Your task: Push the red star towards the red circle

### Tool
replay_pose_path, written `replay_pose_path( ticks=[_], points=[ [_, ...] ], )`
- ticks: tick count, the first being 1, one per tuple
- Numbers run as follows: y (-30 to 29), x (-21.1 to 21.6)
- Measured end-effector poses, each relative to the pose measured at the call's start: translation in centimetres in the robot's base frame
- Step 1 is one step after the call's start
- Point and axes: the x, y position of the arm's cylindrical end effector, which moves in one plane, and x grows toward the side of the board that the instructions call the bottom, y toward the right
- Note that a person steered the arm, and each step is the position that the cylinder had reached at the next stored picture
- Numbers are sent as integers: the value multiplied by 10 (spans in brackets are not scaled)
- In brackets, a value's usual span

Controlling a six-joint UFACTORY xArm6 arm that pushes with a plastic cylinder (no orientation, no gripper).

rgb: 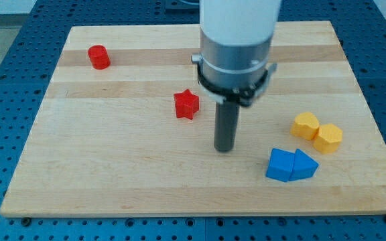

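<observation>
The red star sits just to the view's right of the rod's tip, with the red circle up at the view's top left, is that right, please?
Not quite: the camera view shows the red star to the view's left of my tip, slightly higher. The red circle is indeed at the view's top left.

Cut off by the view's top edge: the white arm body (pixel 238 23) above the grey collar, its upper reach unseen. Hidden behind that arm: a stretch of the wooden board's (pixel 112 174) far edge and the strip of surface just behind the collar. Covered by the rod: a narrow band of board directly behind it, above my tip (pixel 224 148). Masked where they press together: the meeting faces of the two yellow blocks (pixel 317 131), to the view's right of the rod. Likewise the joint of the two blue blocks (pixel 291 165), below the yellow pair; exact shapes hard to tell. Trimmed by all four picture edges: the blue perforated table (pixel 5 80) around the board.
</observation>
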Motion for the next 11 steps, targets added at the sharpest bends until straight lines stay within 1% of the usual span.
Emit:
replay_pose_path(
  ticks=[1, 2, 4, 5, 6, 8, 9, 10, 11],
  points=[
    [-1, -6],
    [-5, -37],
    [-22, -37],
    [-46, -37],
    [-78, -53],
    [-141, -107],
    [-152, -107],
    [-131, -42],
    [-64, -23]
  ],
)
